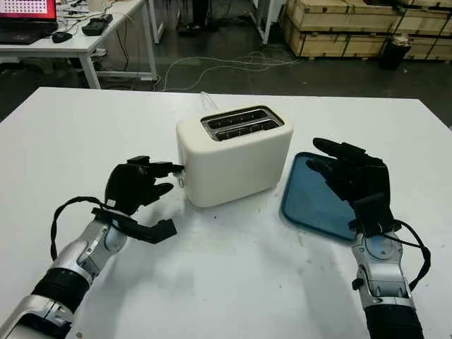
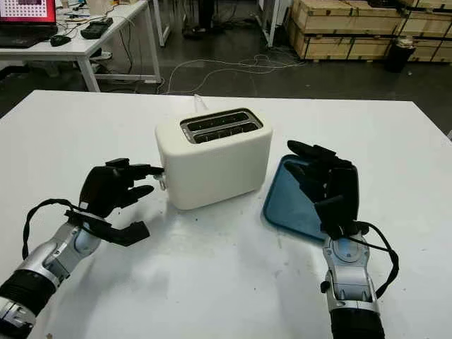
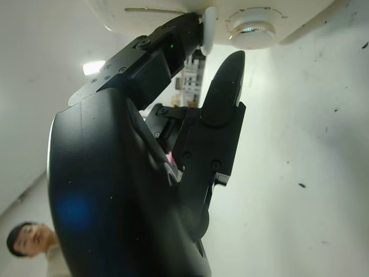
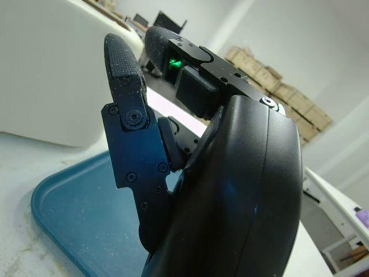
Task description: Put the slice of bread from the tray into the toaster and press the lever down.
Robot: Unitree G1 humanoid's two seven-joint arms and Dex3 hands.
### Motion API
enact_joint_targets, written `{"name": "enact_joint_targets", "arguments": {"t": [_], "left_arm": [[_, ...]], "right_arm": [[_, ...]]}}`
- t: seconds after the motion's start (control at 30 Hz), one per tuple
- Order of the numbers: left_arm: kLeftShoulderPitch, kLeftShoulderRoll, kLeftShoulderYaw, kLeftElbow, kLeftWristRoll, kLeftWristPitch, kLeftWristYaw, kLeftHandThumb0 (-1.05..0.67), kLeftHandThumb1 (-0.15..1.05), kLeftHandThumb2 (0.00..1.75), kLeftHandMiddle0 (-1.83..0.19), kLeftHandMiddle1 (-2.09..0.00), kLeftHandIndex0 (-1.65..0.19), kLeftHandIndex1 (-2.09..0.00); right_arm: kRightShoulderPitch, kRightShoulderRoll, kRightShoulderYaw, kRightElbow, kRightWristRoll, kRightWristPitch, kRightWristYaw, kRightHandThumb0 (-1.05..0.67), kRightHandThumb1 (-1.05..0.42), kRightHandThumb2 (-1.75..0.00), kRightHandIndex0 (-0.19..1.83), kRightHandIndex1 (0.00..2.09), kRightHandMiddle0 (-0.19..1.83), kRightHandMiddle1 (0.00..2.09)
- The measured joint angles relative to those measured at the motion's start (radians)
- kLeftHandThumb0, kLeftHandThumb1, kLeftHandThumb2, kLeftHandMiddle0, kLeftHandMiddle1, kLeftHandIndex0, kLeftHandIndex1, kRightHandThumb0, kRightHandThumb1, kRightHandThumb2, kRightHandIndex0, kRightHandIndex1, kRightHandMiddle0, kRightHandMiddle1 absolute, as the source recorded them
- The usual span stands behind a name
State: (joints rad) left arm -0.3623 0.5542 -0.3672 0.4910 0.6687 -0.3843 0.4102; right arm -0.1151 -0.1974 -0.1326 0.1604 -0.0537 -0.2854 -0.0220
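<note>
A cream toaster (image 1: 236, 159) stands mid-table, its two top slots (image 1: 242, 123) dark; I cannot tell what is inside them. My left hand (image 1: 161, 185) is at the toaster's left end, mostly closed, with one fingertip (image 3: 183, 30) against the white lever knob (image 3: 209, 29), beside the round dial (image 3: 249, 26). To the right of the toaster lies a blue tray (image 1: 305, 205) showing bare blue surface. My right hand (image 1: 345, 173) hovers over the tray, open, holding nothing.
The white table (image 1: 233, 282) has free room in front and on the far left. A cable runs from the toaster's back. Beyond the table are a desk with a laptop (image 1: 28, 18) and wooden crates (image 1: 353, 28). A person (image 3: 29, 242) is in the left wrist view.
</note>
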Motion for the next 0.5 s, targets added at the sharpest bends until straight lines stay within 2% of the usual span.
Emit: {"name": "enact_joint_targets", "arguments": {"t": [0.1,0.23,0.3,0.37,0.5], "left_arm": [[-0.045,0.049,-0.031,-0.029,0.046,-0.002,-0.061,-0.25,0.83,0.00,-0.72,-1.69,-1.11,-0.38],[-0.119,0.083,-0.054,-0.017,0.085,-0.018,-0.102,-0.24,0.78,0.00,-0.77,-1.72,-1.17,-0.43],[-0.145,0.088,-0.059,0.002,0.088,-0.035,-0.102,-0.23,0.78,0.00,-0.77,-1.71,-1.11,-0.61],[-0.169,0.094,-0.065,0.023,0.090,-0.060,-0.103,-0.23,0.77,0.00,-0.79,-1.59,-1.06,-0.72],[-0.199,0.103,-0.078,0.051,0.107,-0.093,-0.103,-0.27,0.78,0.01,-0.83,-1.48,-1.03,-0.73]], "right_arm": [[0.000,0.002,0.000,0.005,0.003,-0.002,0.006,-0.55,-0.92,-0.08,1.16,0.00,1.01,0.00],[0.000,0.003,0.000,0.006,0.002,-0.005,0.006,-0.55,-0.92,-0.08,1.17,0.01,1.01,0.00],[0.000,0.003,-0.001,0.006,0.002,-0.007,0.006,-0.54,-0.92,-0.08,1.17,0.00,1.01,0.00],[0.000,0.004,-0.001,0.006,0.002,-0.010,0.006,-0.54,-0.92,-0.07,1.16,0.00,1.01,0.00],[0.000,0.004,-0.001,0.006,0.002,-0.011,0.006,-0.54,-0.92,-0.07,1.17,0.00,1.01,0.00]]}}
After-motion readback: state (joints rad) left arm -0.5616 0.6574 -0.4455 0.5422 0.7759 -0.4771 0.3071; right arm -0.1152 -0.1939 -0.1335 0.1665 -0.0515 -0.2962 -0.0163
